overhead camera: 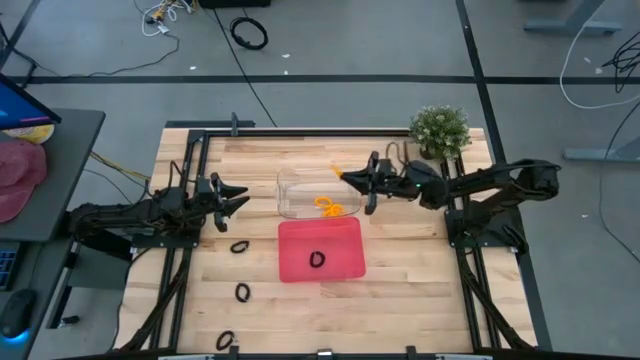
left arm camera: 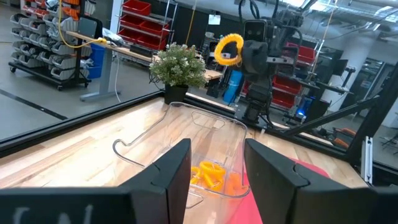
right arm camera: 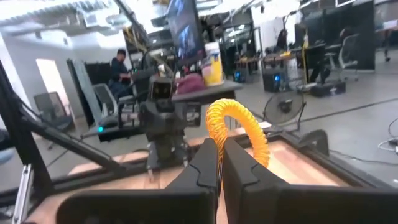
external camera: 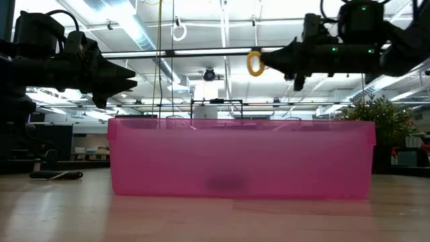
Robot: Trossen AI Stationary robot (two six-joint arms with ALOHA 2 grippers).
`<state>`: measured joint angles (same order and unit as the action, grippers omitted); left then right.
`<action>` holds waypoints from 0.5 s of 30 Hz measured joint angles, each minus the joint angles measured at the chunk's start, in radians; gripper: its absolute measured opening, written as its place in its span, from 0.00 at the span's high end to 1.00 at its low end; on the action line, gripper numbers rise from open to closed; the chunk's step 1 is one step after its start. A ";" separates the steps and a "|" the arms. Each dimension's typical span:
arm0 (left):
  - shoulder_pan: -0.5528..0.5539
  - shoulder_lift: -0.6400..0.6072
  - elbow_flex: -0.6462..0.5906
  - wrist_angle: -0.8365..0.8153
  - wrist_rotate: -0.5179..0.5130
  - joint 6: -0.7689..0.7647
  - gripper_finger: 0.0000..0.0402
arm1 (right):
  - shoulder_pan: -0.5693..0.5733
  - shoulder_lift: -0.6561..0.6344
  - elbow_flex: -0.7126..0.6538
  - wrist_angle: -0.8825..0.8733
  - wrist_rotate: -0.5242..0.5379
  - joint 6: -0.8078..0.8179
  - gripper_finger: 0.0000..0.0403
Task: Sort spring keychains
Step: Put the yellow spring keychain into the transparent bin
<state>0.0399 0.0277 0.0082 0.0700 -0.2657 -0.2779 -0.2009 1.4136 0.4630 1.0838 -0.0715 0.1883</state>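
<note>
My right gripper (overhead camera: 347,176) is shut on an orange spring keychain (right arm camera: 239,124) and hovers over the far part of a clear tray (overhead camera: 290,188). More orange keychains (overhead camera: 328,205) lie inside that tray. A red tray (overhead camera: 345,235) in front of it holds one black keychain (overhead camera: 317,259). Three black keychains (overhead camera: 239,246), (overhead camera: 243,292), (overhead camera: 226,340) lie on the wood near the table's left front. My left gripper (overhead camera: 238,198) hangs open above the table, left of the clear tray, touching nothing. My right gripper pinches the orange keychain between its two fingertips (right arm camera: 208,155), on one side of the coiled loop (right arm camera: 219,134). The fingers lie about level, pointing toward the table's left. The loop (external camera: 254,62) sticks out past the fingertips, lifted clear above the clear tray.
A small potted plant (overhead camera: 439,130) stands at the table's far right corner, behind my right arm. Bare wood lies to the right of the red tray and along the near edge. A person sits in the room beyond the table (right arm camera: 118,65).
</note>
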 joint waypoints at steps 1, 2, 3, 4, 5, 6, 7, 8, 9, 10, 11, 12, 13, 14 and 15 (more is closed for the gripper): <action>0.000 0.000 0.000 0.000 0.000 0.000 0.62 | 0.008 0.023 0.017 -0.004 0.000 -0.005 1.00; 0.000 0.000 0.000 0.000 0.000 0.000 0.62 | 0.017 0.046 0.036 -0.004 -0.003 -0.009 1.00; 0.000 0.000 0.000 0.000 0.000 0.000 0.62 | 0.023 0.068 0.054 -0.004 -0.017 -0.013 1.00; 0.000 0.000 0.000 0.000 0.000 0.000 0.62 | 0.029 0.090 0.072 -0.008 -0.028 -0.013 1.00; 0.000 0.000 0.000 0.000 0.000 0.000 0.62 | 0.033 0.108 0.087 -0.012 -0.041 -0.013 1.00; 0.000 0.000 0.000 0.000 0.000 0.000 0.62 | 0.037 0.123 0.102 -0.017 -0.050 -0.011 1.00; 0.000 0.000 0.000 0.000 0.000 0.000 0.62 | 0.041 0.134 0.115 -0.023 -0.054 -0.010 1.00; 0.000 0.000 0.000 0.000 0.000 0.000 0.62 | 0.042 0.140 0.123 -0.032 -0.053 -0.011 1.00; 0.000 0.000 0.000 0.000 0.000 0.000 0.62 | 0.042 0.143 0.131 -0.040 -0.053 -0.013 1.00; 0.000 0.000 0.000 0.000 0.000 0.000 0.62 | 0.044 0.144 0.137 -0.047 -0.053 -0.013 1.00; 0.000 0.000 0.000 0.000 0.000 0.000 0.62 | 0.044 0.144 0.139 -0.051 -0.053 -0.013 1.00; 0.000 0.000 0.000 0.000 0.000 0.000 0.62 | 0.044 0.144 0.139 -0.053 -0.053 -0.013 1.00; 0.000 0.000 0.000 0.000 0.000 0.000 0.62 | 0.044 0.144 0.139 -0.054 -0.053 -0.013 1.00; 0.000 0.000 0.000 0.000 0.000 0.000 0.62 | 0.044 0.144 0.139 -0.054 -0.053 -0.011 1.00; 0.000 0.000 0.000 0.000 0.000 0.000 0.62 | 0.043 0.144 0.139 -0.054 -0.052 -0.005 1.00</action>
<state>0.0399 0.0280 0.0082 0.0703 -0.2657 -0.2779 -0.1577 1.5578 0.6022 1.0295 -0.1236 0.1836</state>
